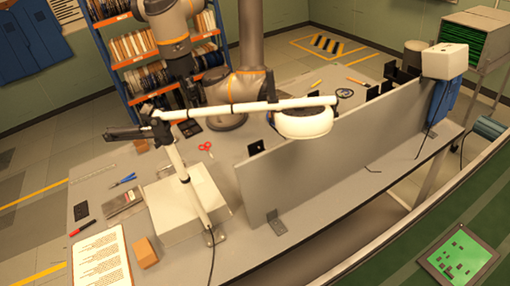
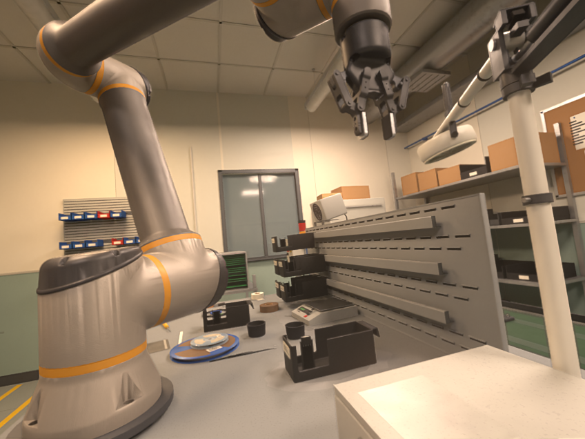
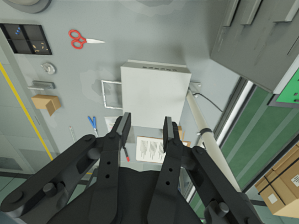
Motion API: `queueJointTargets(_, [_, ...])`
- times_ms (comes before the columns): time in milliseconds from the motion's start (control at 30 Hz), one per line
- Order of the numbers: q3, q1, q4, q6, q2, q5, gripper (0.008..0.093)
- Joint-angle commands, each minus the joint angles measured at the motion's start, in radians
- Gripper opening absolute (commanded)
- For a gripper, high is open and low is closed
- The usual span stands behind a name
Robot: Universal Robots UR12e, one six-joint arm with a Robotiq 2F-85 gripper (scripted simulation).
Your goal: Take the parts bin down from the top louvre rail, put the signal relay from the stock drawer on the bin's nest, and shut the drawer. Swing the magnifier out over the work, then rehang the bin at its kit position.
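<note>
The magnifier's white arm (image 1: 251, 106) runs from its jointed post (image 1: 184, 178) across the bench, and its round lamp head (image 1: 304, 121) hangs by the louvre panel's near face. My gripper (image 2: 374, 124) is high above the bench beside that arm, open and holding nothing; the wrist camera shows its fingers (image 3: 146, 129) over the white drawer cabinet (image 3: 154, 93). The dark parts bin (image 2: 331, 352) sits on the bench below the louvre panel (image 2: 401, 264), a small dark part upright at its near end. Three rails cross the panel.
The grey louvre panel (image 1: 335, 149) stands upright along the bench. Red scissors (image 3: 81, 40), blue pliers (image 3: 92, 122), a compartment tray (image 3: 26, 38), a small cardboard box (image 3: 47, 103) and a clipboard (image 1: 102, 260) lie around the cabinet. A reel (image 2: 205, 347), cups and a scale (image 2: 323, 309) lie near the bin.
</note>
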Motion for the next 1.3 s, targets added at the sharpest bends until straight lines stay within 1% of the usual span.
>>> queueJointTargets(0, [-0.020,0.016,0.012,0.016,0.007,0.000,0.0480])
queueJointTargets(200, [-0.146,0.120,0.094,0.120,0.052,0.000,0.0480])
queueJointTargets(367, [-0.248,0.192,0.155,0.192,0.093,0.000,0.0480])
queueJointTargets(533, [-0.341,0.250,0.208,0.251,0.134,0.000,0.0480])
queueJointTargets(700, [-0.420,0.295,0.251,0.295,0.169,0.000,0.0480])
queueJointTargets(833, [-0.469,0.320,0.277,0.321,0.192,0.000,0.0480])
queueJointTargets(967, [-0.505,0.338,0.296,0.339,0.209,0.000,0.0480])
queueJointTargets(1100, [-0.528,0.349,0.309,0.350,0.219,0.000,0.0480])
queueJointTargets(1267, [-0.542,0.355,0.316,0.356,0.226,0.000,0.0480])
